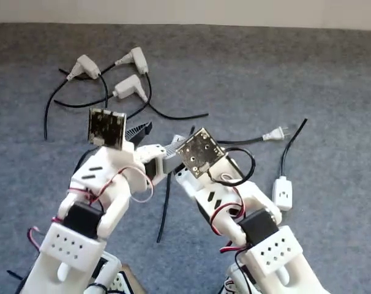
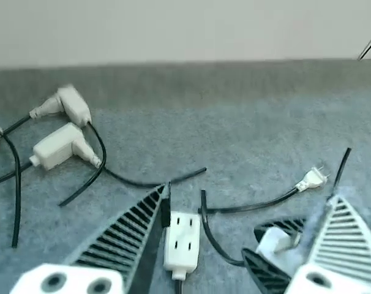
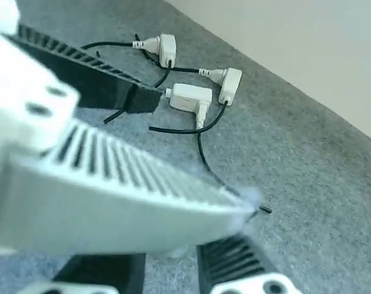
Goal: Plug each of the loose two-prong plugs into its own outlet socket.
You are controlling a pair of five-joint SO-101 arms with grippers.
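The left gripper [image 1: 156, 139] hangs well above the grey carpet [image 1: 308, 73] with its fingers [image 2: 127, 239] spread wide, clasping nothing. A white socket [image 2: 181, 240] lies flat on the carpet between them, just beside one finger; its face shows two pairs of slots. The right gripper [image 1: 176, 154] sits close against the left one (whether it grips anything cannot be told). The loose plug [image 1: 276, 133] lies well off to the right on a black cord [image 1: 247, 142], prongs pointing right. A second socket [image 1: 282, 193] lies near the right arm. Three white pairs [image 1: 130, 87] at the far left look already joined.
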